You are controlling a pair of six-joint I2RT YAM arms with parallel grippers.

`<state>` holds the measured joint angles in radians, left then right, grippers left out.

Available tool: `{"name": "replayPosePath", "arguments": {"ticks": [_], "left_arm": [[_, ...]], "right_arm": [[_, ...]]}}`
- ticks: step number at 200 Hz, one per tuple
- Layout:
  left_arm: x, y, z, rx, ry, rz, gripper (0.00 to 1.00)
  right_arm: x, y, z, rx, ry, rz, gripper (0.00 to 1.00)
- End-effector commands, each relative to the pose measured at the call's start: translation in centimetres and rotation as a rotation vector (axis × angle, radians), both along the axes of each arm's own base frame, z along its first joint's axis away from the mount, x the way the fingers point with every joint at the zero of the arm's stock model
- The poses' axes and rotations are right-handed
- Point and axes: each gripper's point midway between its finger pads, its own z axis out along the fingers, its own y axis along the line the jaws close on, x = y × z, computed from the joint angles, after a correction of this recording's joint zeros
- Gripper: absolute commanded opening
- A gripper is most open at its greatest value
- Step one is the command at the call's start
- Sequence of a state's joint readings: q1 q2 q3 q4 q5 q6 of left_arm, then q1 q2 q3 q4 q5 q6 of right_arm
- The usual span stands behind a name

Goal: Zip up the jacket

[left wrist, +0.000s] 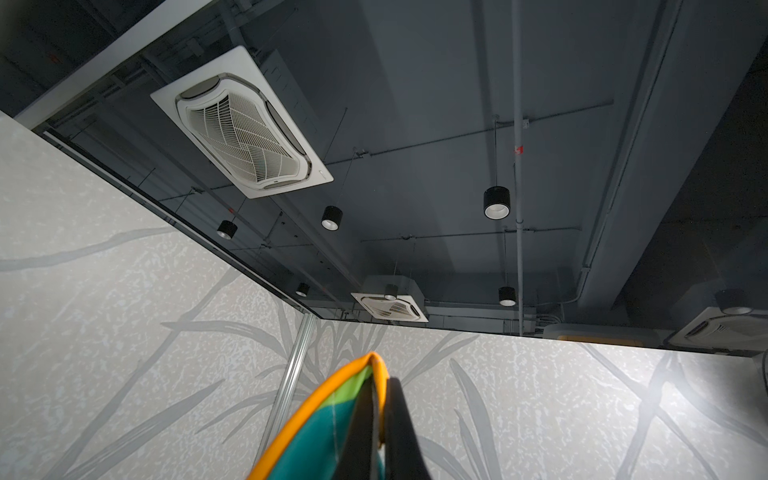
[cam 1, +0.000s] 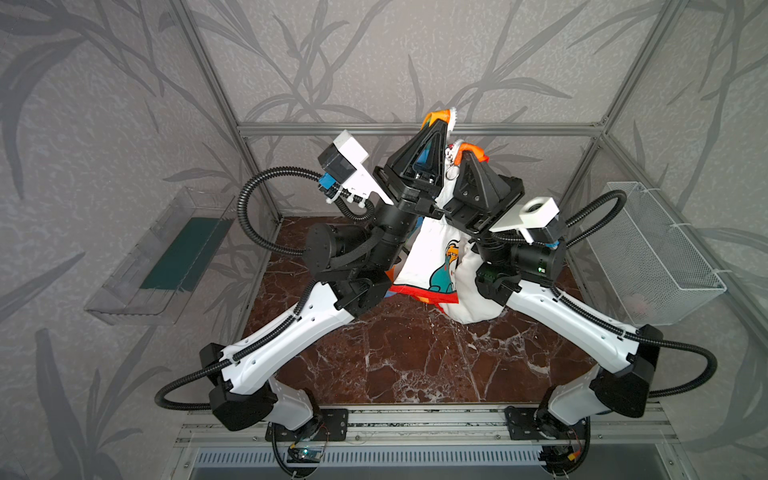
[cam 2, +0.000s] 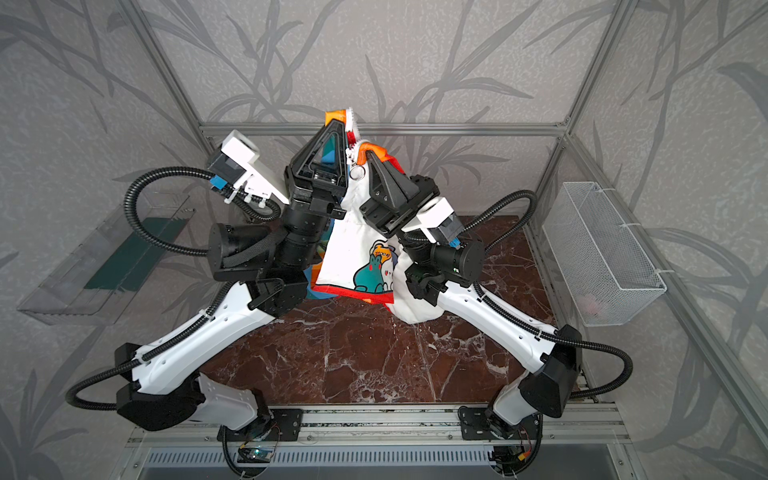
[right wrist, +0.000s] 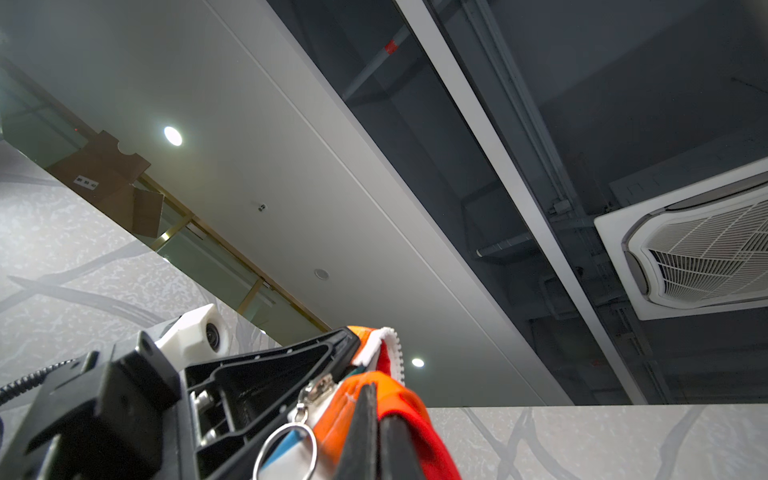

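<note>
Clamping shut on the orange-trimmed top edge of the jacket (cam 1: pixel 432 257), the left pincer (cam 1: pixel 441 121) sits upper centre in both top views. The right pincer (cam 1: pixel 468 156) is closed on the facing edge, just below and right of it. The ring pull (cam 1: pixel 452 172) dangles between them, nearer the right pincer. The jacket hangs from both, zipper line running down-frame, lower folds clear of the desk (cam 1: pixel 395 357). Judgement: neither pincer is free to take the pull.
</note>
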<state>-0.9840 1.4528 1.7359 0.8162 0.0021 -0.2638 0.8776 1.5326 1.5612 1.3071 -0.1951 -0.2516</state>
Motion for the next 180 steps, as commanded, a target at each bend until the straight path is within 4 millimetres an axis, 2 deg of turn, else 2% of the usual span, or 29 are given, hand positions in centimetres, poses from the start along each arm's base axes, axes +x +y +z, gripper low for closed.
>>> {"name": "replayPosePath", "arguments": {"ticks": [1, 43, 110, 154, 180], "left_arm": [[-2.0, 2.3, 1.7, -0.047, -0.055, 0.011, 0.00], [-2.1, 3.1, 1.4, -0.027, -0.037, 0.042, 0.00], [-2.2, 2.9, 1.4, -0.014, -0.021, 0.021, 0.00], [-2.2, 2.8, 1.2, 0.013, -0.021, 0.039, 0.00], [-2.5, 3.3, 1.2, 0.019, -0.029, 0.064, 0.00]], "right_arm": [[-2.3, -1.8, 2.0, 0.037, -0.088, -0.084, 0.00], [-3.2, -2.6, 2.5, 0.049, -0.127, -0.132, 0.00], [-3.9, -3.1, 2.9, 0.052, -0.157, -0.163, 0.00], [-3.9, -2.8, 3.0, 0.036, -0.163, -0.184, 0.00], [-3.8, -2.4, 2.9, 0.009, -0.165, -0.201, 0.00]]}}
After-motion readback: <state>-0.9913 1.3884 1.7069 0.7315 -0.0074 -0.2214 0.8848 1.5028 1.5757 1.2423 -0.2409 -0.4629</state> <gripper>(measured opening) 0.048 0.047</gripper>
